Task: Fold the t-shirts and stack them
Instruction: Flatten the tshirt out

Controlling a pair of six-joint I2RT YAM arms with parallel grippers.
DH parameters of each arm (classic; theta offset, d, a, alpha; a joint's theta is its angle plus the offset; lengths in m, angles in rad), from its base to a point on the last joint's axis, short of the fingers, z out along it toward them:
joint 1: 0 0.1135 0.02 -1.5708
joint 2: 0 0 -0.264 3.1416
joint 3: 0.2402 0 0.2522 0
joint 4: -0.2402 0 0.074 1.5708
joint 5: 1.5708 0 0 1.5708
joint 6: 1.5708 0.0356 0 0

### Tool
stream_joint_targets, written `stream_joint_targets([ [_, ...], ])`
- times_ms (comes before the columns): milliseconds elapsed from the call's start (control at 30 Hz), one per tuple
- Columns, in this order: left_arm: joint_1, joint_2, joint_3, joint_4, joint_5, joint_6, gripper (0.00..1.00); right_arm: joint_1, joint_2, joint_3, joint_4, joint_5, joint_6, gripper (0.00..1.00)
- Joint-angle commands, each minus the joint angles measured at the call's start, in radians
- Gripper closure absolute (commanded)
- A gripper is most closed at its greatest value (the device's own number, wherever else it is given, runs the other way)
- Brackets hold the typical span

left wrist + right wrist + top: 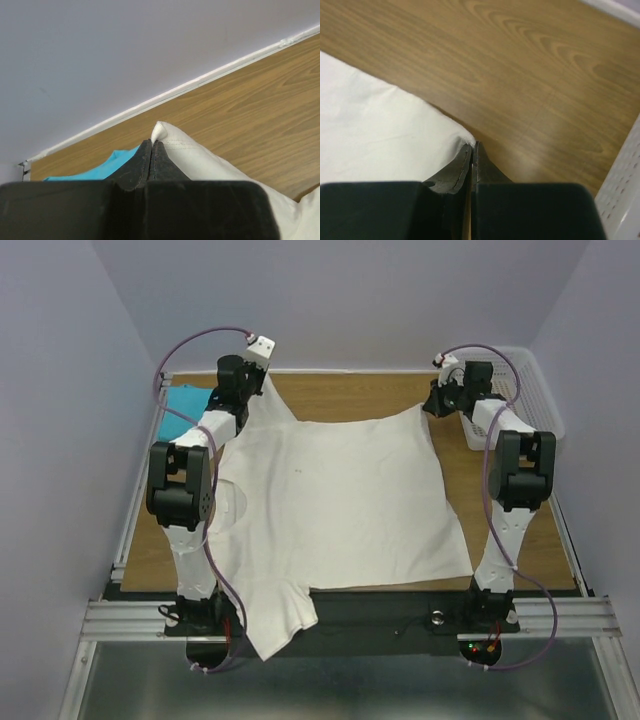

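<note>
Where the cream shirt (340, 500) lies: spread on the desk (350, 390), sleeve hanging off at 7 o'clock.
Left tool (151, 142): pressed together, pinching its 11 o'clock corner.
Right tool (473, 145): pressed together, pinching its 1 o'clock corner.
Blue shirt (112, 164): folded at the desk's 10 o'clock corner.

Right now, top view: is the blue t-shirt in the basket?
No, the turquoise t-shirt lies on the table at the far left corner; the white basket sits at the far right.
</note>
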Motion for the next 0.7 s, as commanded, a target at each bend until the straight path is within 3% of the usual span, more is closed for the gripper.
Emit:
stream_joint_targets([
  [0, 0.005, -0.009, 0.061, -0.008, -0.057, 0.047, 1.00, 0.004, 0.046, 0.128, 0.100, 0.046, 0.028, 0.99],
  [167, 0.013, -0.011, 0.049, -0.008, -0.054, 0.062, 1.00, 0.006, 0.138, 0.270, 0.112, 0.048, -0.020, 0.99],
  [300, 0.013, 0.005, 0.064, -0.023, -0.034, 0.062, 1.00, 0.009, 0.149, 0.271, 0.105, -0.006, -0.087, 1.00],
  [667, 0.013, 0.045, 0.103, -0.037, -0.071, 0.057, 1.00, 0.017, 0.157, 0.254, 0.102, 0.068, -0.135, 0.99],
])
